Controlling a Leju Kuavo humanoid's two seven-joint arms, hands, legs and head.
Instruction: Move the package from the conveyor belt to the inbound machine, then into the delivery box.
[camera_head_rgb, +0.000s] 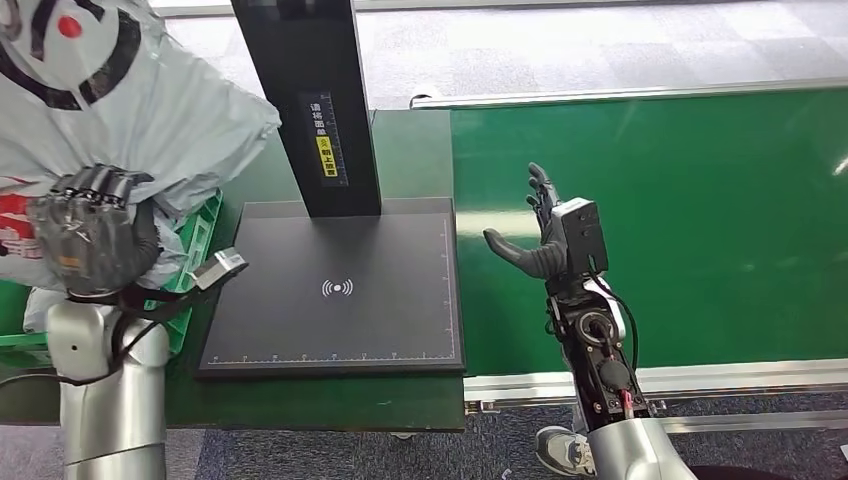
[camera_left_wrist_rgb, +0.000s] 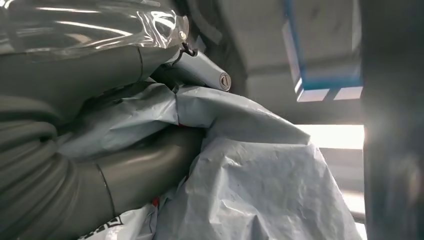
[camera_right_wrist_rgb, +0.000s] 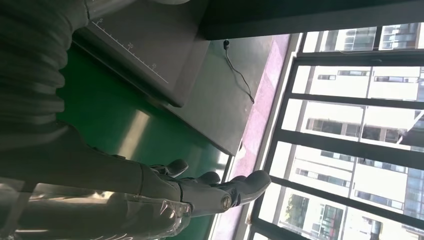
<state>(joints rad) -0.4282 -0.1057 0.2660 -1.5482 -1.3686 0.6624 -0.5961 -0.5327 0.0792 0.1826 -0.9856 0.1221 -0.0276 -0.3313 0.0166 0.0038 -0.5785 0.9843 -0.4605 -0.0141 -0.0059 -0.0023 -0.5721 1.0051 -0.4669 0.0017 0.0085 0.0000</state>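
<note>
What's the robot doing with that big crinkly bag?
The robot's left hand grips a grey plastic package and holds it up over a green crate, just left of the black scanner plate. Its right hand is open and holds nothing, hovering above the green conveyor belt. The package is off the belt and looks headed into the crate.

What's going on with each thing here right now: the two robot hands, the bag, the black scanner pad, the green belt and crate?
Left robot hand: gripping the grey package.
Grey package: crumpled, held up over the green crate.
Right robot hand: fingers spread, holding nothing, above the conveyor belt.
Inbound machine pad: nothing on it.
Conveyor belt: bare.
Green crate: mostly hidden behind the package.
</note>
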